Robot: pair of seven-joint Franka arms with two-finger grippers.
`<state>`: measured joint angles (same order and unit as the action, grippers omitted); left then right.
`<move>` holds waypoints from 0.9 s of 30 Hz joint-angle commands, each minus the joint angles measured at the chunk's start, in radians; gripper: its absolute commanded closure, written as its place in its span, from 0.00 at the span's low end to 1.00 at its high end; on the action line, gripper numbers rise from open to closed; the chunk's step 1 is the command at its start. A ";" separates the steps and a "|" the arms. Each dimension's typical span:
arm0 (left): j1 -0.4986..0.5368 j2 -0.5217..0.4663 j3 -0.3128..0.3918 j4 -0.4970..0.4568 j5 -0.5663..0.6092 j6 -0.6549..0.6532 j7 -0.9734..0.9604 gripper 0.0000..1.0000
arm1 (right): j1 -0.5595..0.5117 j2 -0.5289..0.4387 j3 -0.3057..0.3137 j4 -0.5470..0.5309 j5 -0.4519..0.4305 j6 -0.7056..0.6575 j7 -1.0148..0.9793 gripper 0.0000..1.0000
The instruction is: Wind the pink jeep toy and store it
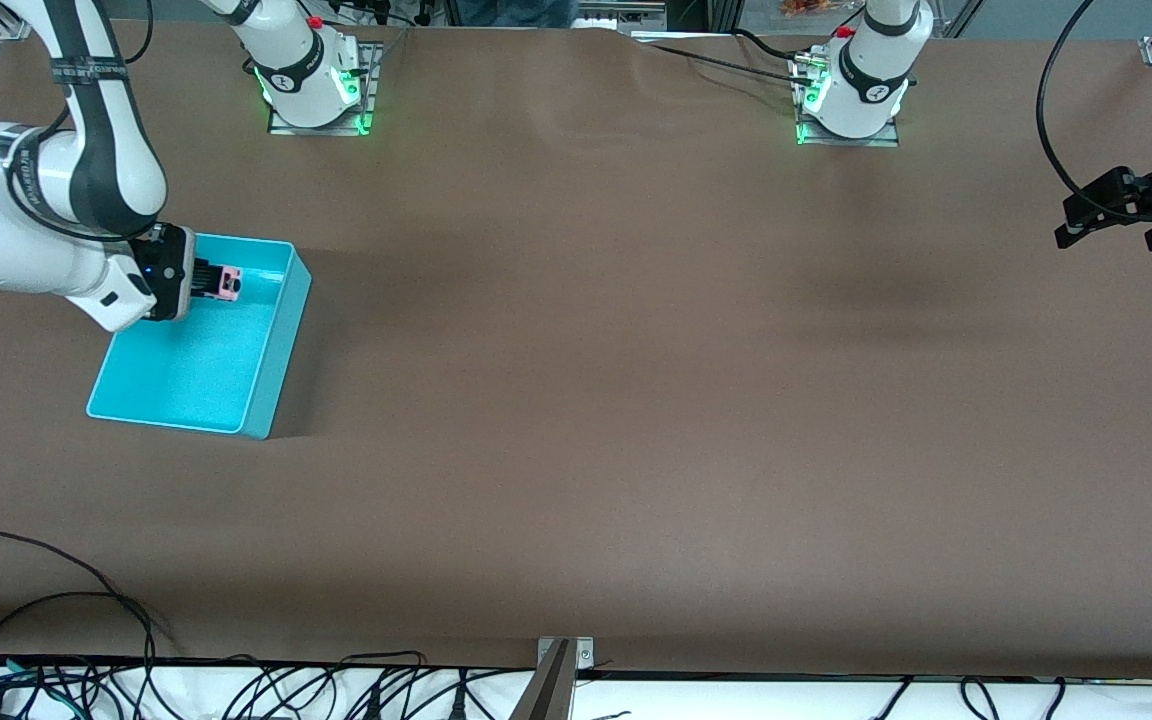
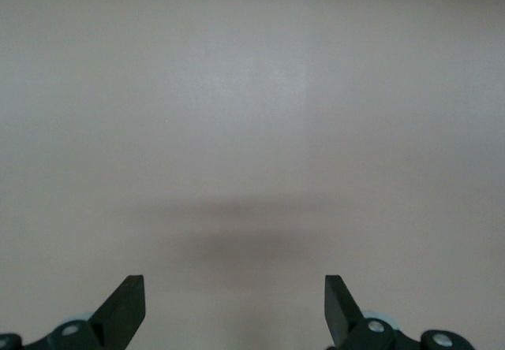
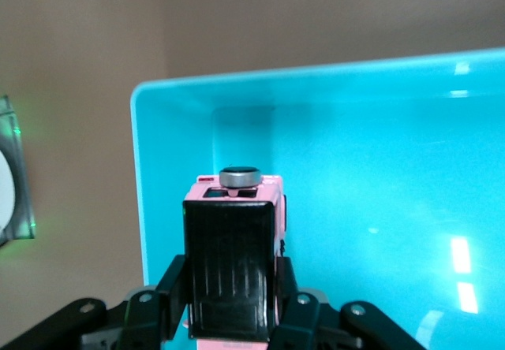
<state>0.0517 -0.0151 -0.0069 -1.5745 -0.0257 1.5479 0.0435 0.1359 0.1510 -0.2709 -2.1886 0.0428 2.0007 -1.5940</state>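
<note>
The pink jeep toy (image 1: 227,283), light pink with a black roof, is held in my right gripper (image 1: 210,281) over the turquoise bin (image 1: 276,345), near the bin's end closest to the robot bases. In the right wrist view the jeep (image 3: 233,263) fills the space between the fingers (image 3: 173,283), with the bin's wall (image 3: 140,176) beneath. My left gripper (image 1: 1111,212) is open and empty, up over the bare table at the left arm's end, and waits. In the left wrist view its fingertips (image 2: 126,303) stand wide apart over bare brown table.
The bin holds nothing else that I can see. Brown table surface (image 1: 636,400) stretches between the arms. Cables (image 1: 86,620) lie along the table edge nearest the front camera. A metal bracket (image 1: 564,660) sits at that edge's middle.
</note>
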 commanded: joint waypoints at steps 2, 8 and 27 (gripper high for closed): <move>0.004 -0.026 -0.012 -0.034 0.006 0.033 0.007 0.00 | 0.005 -0.047 -0.048 -0.157 0.035 0.145 -0.090 0.69; 0.004 -0.055 -0.013 -0.093 0.006 0.100 0.007 0.00 | 0.005 -0.010 -0.050 -0.178 0.064 0.184 -0.098 0.64; 0.000 -0.045 -0.019 -0.081 0.021 0.103 0.007 0.00 | 0.005 0.030 -0.048 -0.175 0.141 0.247 -0.121 0.00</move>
<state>0.0513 -0.0371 -0.0192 -1.6299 -0.0247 1.6277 0.0436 0.1364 0.1886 -0.3144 -2.3818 0.1525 2.2445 -1.6940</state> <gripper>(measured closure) 0.000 0.088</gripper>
